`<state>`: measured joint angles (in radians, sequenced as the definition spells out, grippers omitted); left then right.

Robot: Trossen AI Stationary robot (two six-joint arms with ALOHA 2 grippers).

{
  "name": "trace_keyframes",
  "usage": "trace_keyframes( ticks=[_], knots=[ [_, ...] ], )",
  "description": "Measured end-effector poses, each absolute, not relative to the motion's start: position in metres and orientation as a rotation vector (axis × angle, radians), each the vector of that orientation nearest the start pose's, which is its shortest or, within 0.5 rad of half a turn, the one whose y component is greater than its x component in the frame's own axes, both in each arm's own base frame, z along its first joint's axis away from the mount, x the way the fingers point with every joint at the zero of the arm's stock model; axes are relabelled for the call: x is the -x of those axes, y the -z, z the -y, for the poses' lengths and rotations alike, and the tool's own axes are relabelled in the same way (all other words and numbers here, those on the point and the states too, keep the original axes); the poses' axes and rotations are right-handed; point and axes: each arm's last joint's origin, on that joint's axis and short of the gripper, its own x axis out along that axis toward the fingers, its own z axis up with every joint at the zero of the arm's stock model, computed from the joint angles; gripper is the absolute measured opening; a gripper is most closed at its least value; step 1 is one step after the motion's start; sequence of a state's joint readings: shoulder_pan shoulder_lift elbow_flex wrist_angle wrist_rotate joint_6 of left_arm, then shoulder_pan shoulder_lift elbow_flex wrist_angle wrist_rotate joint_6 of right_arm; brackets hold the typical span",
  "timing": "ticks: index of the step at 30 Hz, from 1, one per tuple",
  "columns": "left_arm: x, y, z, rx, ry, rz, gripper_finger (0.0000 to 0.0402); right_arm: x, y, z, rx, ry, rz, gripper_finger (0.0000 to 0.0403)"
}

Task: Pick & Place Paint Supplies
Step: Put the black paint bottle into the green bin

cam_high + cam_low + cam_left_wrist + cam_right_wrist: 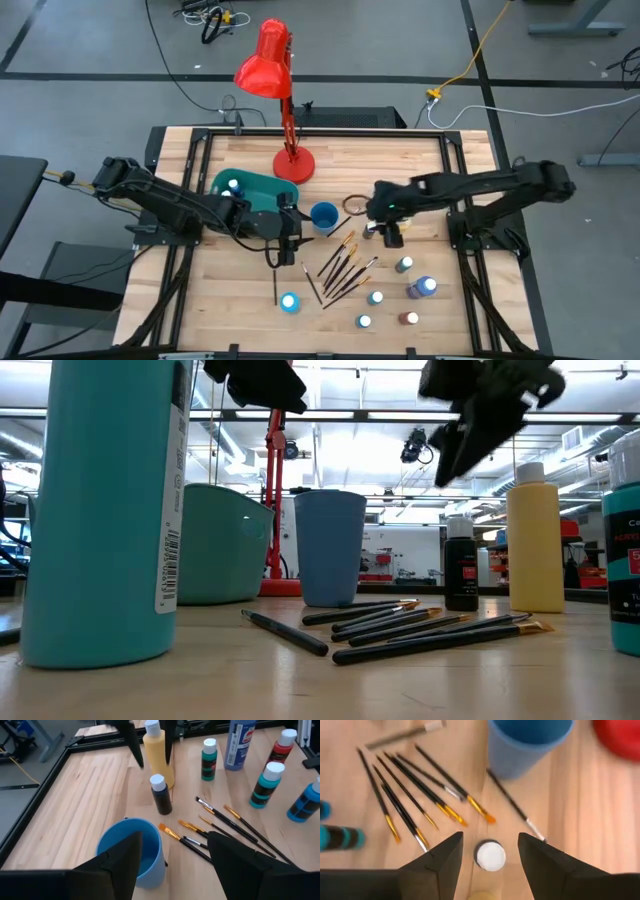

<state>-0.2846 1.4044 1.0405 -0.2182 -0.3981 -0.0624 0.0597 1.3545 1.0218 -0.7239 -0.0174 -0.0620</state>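
While the left gripper (288, 243) hangs partly open and empty beside the blue cup (323, 216), the right gripper (487, 851) hovers, fingers spread, over a black bottle (490, 855) at the cup's four o'clock on the desk (225, 300). Small, rigid and probably light, that bottle looks slick; a grip below its white cap seems safest.

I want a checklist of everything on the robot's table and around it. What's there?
Surface: wooden table in a black frame.
Job's things: brushes lying loose in the middle; small bottles standing on the right; one bottle alone in front; yellow bottle and black bottle standing side by side.
Clutter: red lamp, teal bin with a bottle inside, blue cup.
Grippers: left gripper open, beside the cup; right gripper open, above the black bottle.
Cables: black and yellow cables on the floor.
Surroundings: grey floor; lit room with shelves behind.
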Motion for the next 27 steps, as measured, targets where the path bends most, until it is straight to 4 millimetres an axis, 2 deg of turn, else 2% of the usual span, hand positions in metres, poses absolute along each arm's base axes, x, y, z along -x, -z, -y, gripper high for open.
trace_keyframes(
  ticks=[4, 9, 18, 27],
  knots=[
    [-0.296, -0.281, 0.075, -0.128, -0.127, -0.545, 0.0236, -0.274, -0.231, -0.017, 0.059, -0.090, -1.153, 0.0204],
    [-0.296, -0.281, 0.076, -0.115, -0.100, -0.549, 0.0236, -0.277, -0.216, -0.017, 0.056, -0.087, -1.238, 0.0204],
    [-0.296, -0.280, 0.076, -0.109, -0.084, -0.551, 0.0236, -0.279, -0.215, -0.016, 0.049, -0.035, -1.230, 0.0200],
    [-0.296, -0.280, 0.076, -0.109, -0.084, -0.551, 0.0236, -0.279, -0.213, -0.016, 0.054, -0.041, -1.244, 0.0140]
  ],
)
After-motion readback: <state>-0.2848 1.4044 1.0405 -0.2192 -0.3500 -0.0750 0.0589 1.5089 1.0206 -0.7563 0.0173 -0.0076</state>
